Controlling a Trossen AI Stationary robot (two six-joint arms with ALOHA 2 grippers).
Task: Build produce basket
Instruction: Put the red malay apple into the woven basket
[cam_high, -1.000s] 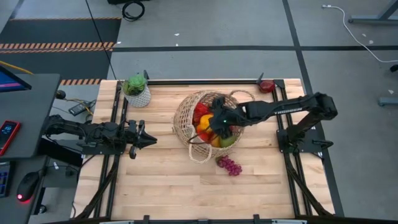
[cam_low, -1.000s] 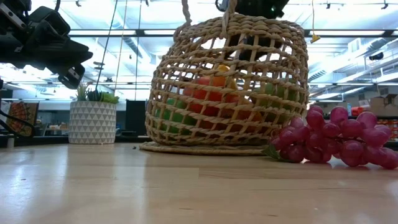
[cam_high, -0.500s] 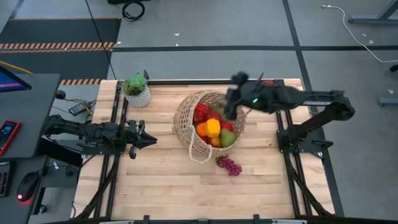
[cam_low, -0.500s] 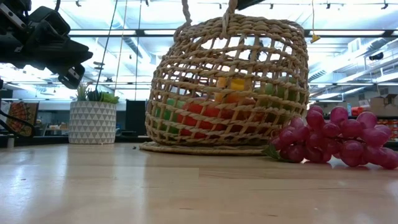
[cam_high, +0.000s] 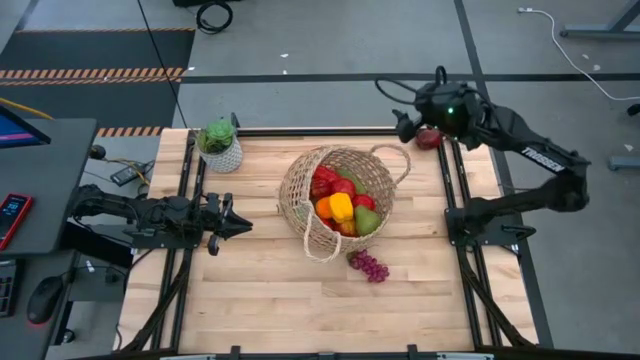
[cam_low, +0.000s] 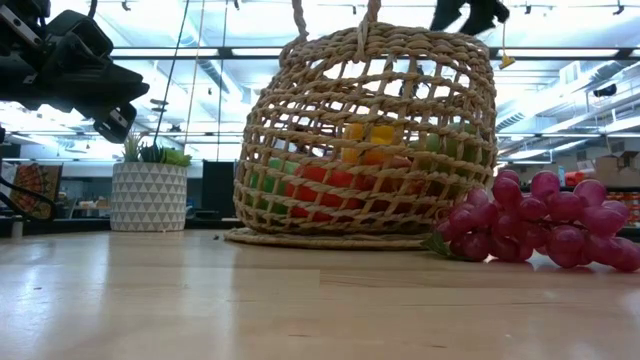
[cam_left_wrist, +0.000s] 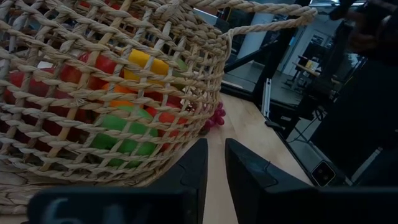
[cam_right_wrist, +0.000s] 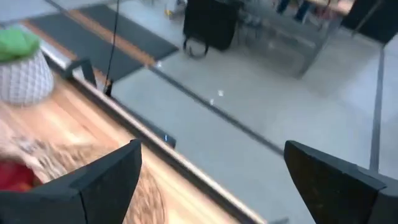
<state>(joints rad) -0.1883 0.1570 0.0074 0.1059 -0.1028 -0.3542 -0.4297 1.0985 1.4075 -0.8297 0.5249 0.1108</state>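
1. Pale wooden planks make up the table (cam_high: 250, 300), which sits on a grey concrete floor crossed by dark lines.

2. At the left edge, the left gripper (cam_high: 232, 221) rests low over the table with its jaws pinched together on nothing. It points toward the basket from well apart and looks to be waiting.

3. Near the far left corner stands a small white plant pot (cam_high: 220, 146), which has no part in the job.

4. At the middle stands the basket (cam_high: 296, 190), upright and already loaded: a yellow pepper (cam_high: 342, 206), red and orange fruit and a green pear (cam_high: 367, 221) show inside it.

5. Just beside the basket's near side, a bunch of grapes (cam_high: 369, 266) lies on the bare wood, not yet packed.

6. At the far right corner a red apple (cam_high: 429, 138) sits on the table's edge rail, also outside the basket.

7. The right gripper (cam_high: 404, 112) hangs high near that apple, jaws spread wide and empty.

8. My guess is that the step in hand is fetching the apple. That calls for lowering the open jaws around it, closing, then carrying it over the basket's rim.
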